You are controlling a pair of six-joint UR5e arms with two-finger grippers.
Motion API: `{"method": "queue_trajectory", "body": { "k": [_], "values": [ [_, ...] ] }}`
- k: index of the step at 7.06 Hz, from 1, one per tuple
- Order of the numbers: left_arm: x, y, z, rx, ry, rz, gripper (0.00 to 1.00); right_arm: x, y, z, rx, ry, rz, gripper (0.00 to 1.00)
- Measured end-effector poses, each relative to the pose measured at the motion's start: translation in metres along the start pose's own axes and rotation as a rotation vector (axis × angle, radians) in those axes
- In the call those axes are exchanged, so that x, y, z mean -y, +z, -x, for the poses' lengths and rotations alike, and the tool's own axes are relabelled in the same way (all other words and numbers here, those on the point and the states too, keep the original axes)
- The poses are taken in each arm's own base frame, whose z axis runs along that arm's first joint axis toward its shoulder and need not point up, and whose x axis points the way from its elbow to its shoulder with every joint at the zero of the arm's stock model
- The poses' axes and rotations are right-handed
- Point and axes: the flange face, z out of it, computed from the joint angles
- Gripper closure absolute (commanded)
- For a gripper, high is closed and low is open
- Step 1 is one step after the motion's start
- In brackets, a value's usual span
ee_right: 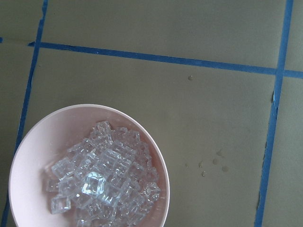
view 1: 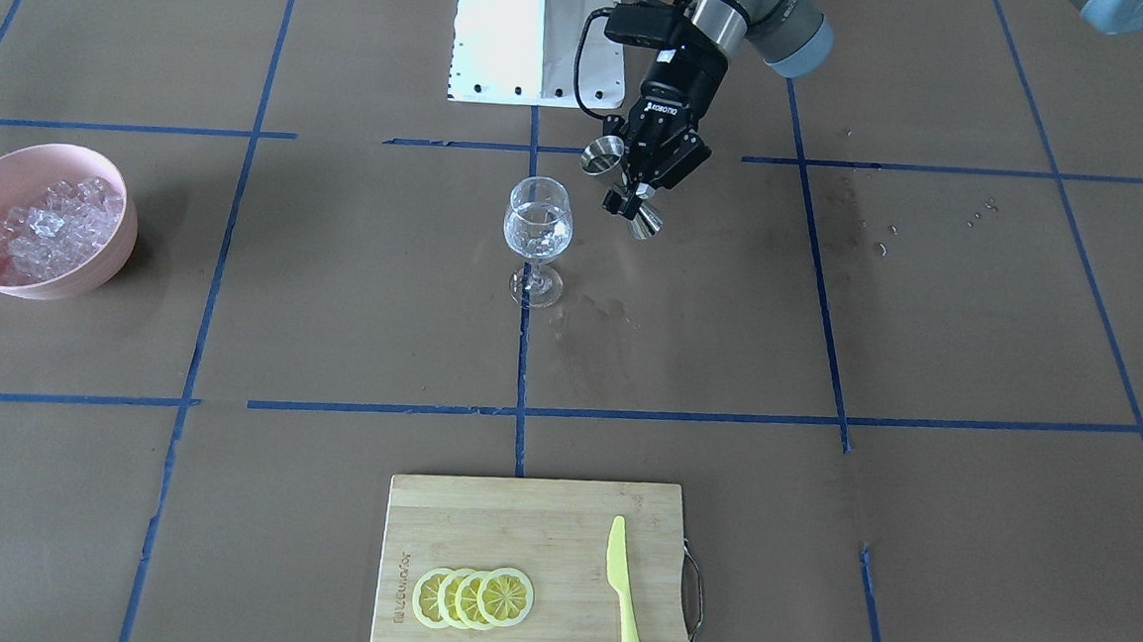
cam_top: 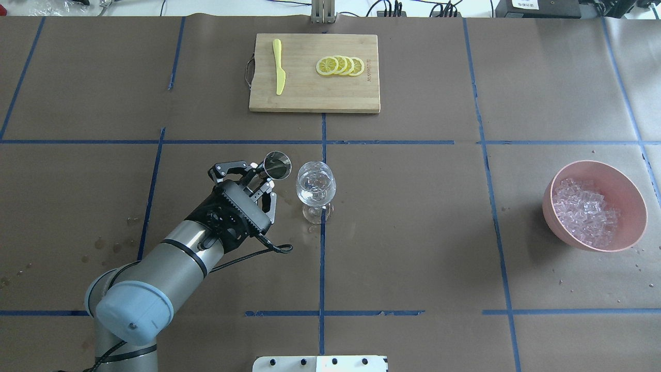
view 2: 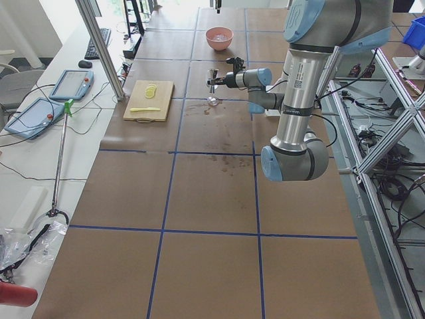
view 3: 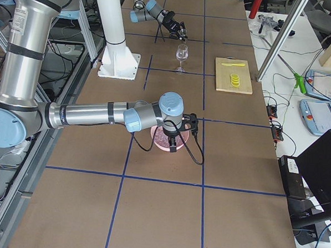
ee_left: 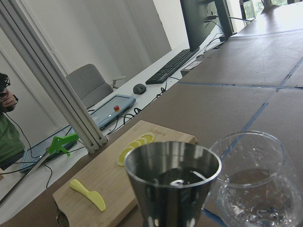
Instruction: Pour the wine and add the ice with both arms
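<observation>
Two arms, one wine glass (view 1: 538,225) taken as the reference point.

1. Left claw (view 1: 629,194): clenched on the waist of a steel double-ended jigger (view 1: 602,157). White "ROBOTIQ" lettering is on the claw's black body. The jigger is tilted, just beside the glass on the robot's left, with its upper cup near the rim and apart from it.
2. Wine (view 1: 536,242): a small amount of clear liquid low in the glass bowl.
3. Right claw (view 3: 172,145): it shows only in the side view, pointing down over the pink bowl (view 1: 104,258). I cannot tell whether it is released or clenched.
4. Ice (view 1: 51,227): many clear cubes heaped in the pink bowl, well apart from the glass on the robot's right.
5. Bamboo board (view 1: 539,527): on the desk (view 1: 335,297), beyond the glass on the side away from the robot. It has printed writing along one edge, too small to read. On it lie four overlapping lemon slices (view 1: 475,596) and a yellow-green knife (view 1: 622,592).
6. Damp marks (view 1: 592,312): just beside the glass foot.
</observation>
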Motion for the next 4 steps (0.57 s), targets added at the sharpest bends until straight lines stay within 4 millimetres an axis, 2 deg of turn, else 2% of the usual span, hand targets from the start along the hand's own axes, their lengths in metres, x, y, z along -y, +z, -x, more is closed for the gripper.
{"method": "queue_trajectory", "body": {
  "k": [4],
  "values": [
    [0.0137, 0.0120, 0.0017, 0.021, 0.109, 0.046, 1.00, 0.0002, -0.0003, 0.0008, 0.001, -0.004, -0.001, 0.00]
  ]
}}
